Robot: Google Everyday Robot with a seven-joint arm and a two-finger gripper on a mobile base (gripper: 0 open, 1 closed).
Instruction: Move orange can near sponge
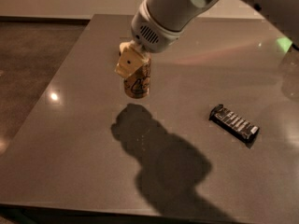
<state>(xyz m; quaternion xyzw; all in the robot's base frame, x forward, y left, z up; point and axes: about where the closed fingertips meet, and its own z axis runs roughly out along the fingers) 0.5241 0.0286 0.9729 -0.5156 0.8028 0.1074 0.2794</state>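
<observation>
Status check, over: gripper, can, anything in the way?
Gripper shut on orange can, lifted off table. Sponge not clearly visible, likely behind gripper. Black bar lies well right, out of the way.

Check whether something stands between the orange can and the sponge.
Nothing visible does. The gripper holds the can above the table; the sponge seems hidden just behind them. The black bar lies far off to the right.
</observation>
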